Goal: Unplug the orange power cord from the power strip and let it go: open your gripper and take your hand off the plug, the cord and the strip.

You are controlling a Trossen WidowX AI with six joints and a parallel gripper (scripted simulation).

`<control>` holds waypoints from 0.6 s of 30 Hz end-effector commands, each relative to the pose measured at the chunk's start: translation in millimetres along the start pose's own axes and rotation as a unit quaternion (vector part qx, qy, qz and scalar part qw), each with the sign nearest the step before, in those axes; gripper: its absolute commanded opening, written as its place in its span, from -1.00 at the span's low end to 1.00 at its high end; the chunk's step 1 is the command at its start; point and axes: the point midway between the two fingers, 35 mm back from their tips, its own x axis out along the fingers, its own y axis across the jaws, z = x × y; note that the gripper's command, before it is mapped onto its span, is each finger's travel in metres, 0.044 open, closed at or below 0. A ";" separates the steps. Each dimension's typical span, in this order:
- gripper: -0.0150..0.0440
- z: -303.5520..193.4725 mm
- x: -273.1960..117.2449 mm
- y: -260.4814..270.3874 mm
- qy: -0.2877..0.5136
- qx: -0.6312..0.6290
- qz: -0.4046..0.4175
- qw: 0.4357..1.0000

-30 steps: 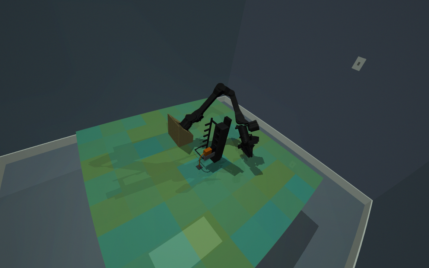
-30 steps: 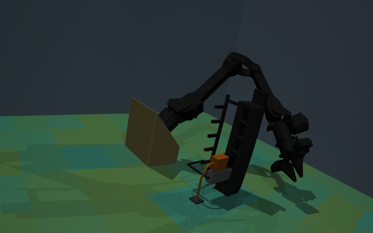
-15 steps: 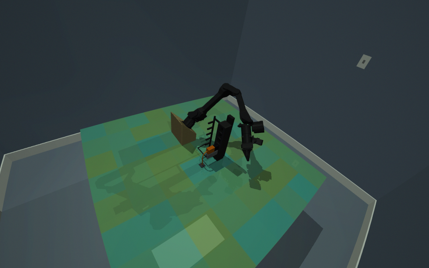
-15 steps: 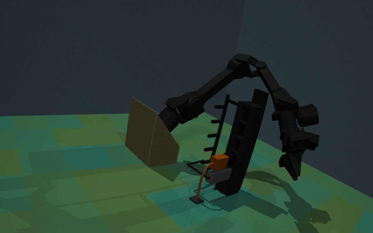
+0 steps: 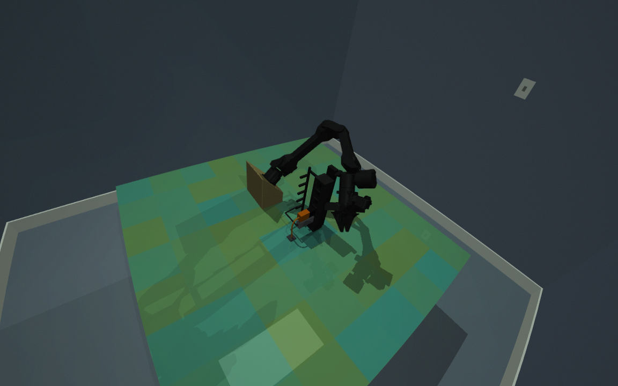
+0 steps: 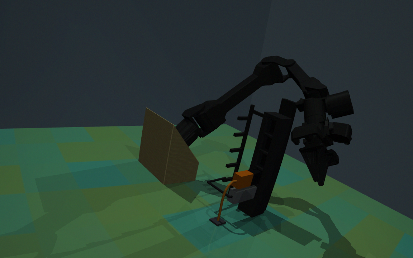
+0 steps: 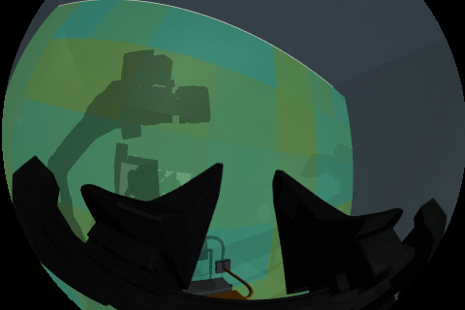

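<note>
No words, numbers, brands or signs can be read in any of the views. The small pale plate [image 5: 524, 88] high on the wall has only a dark spot in its middle and no letters on it.
</note>
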 end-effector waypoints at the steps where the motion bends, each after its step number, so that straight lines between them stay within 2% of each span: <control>1: 0.05 -14.2 1.1 -24.0 0.037 0.084 0.000 0.996; 5: 0.05 -45.8 5.6 -42.2 0.100 0.182 -0.002 0.978; 8: 0.05 -88.7 5.3 -61.1 0.182 0.322 -0.008 0.929; 11: 0.05 -128.7 -1.8 -72.4 0.260 0.460 -0.019 0.849; 16: 0.05 -177.6 -22.8 -76.6 0.363 0.652 -0.042 0.664; 18: 0.05 -182.7 -26.4 -76.2 0.376 0.675 -0.045 0.634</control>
